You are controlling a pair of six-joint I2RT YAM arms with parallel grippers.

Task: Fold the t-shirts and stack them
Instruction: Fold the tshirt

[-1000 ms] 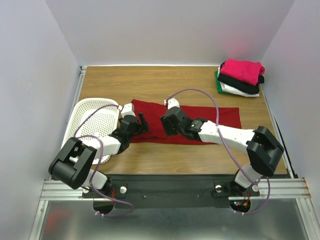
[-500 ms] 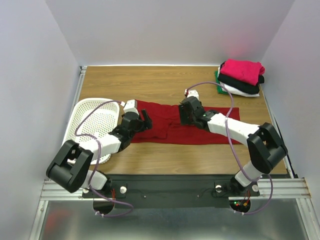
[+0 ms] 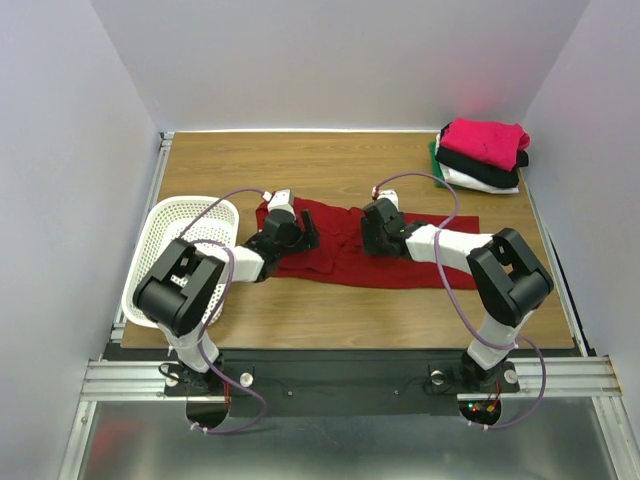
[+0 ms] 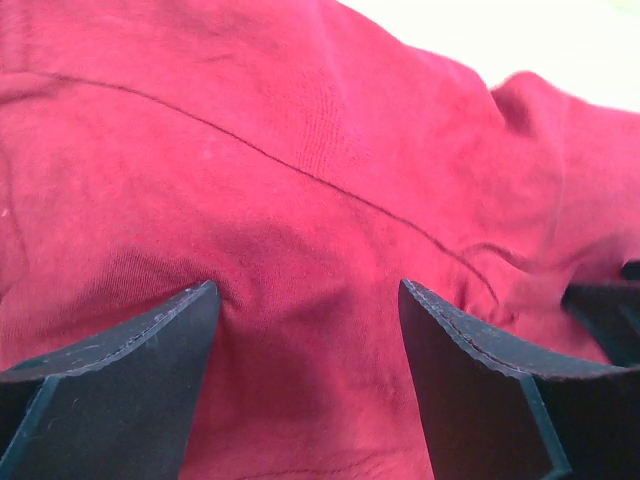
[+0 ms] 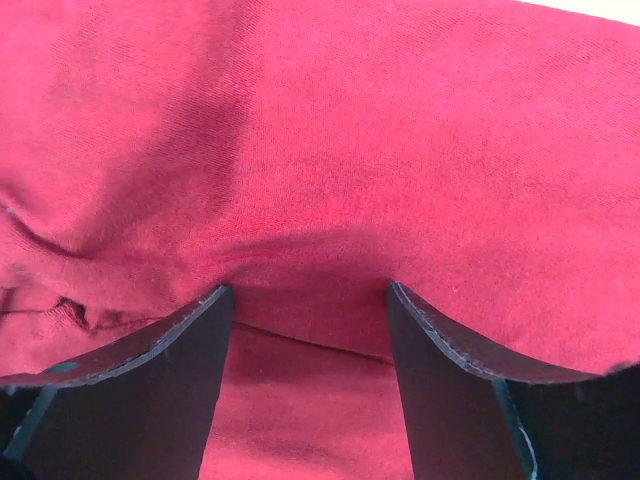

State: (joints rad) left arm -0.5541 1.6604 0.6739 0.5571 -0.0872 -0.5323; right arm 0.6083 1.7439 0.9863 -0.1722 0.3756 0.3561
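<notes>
The large dark red t-shirt lies folded into a long strip across the middle of the table. It fills the left wrist view and the right wrist view. My left gripper is open, its tips pressed on the cloth near the strip's left part. My right gripper is open, its tips down on the cloth near the strip's middle, by a fold edge. A stack of folded shirts, bright pink over black, white and green, sits at the far right corner.
A white perforated basket stands at the table's left edge, beside my left arm. The wooden table is walled on three sides. Cables loop above both arms.
Both grippers have moved away from me and to the right over the red shirt. The shirt's left end has stayed about where it was, just right of the basket.
</notes>
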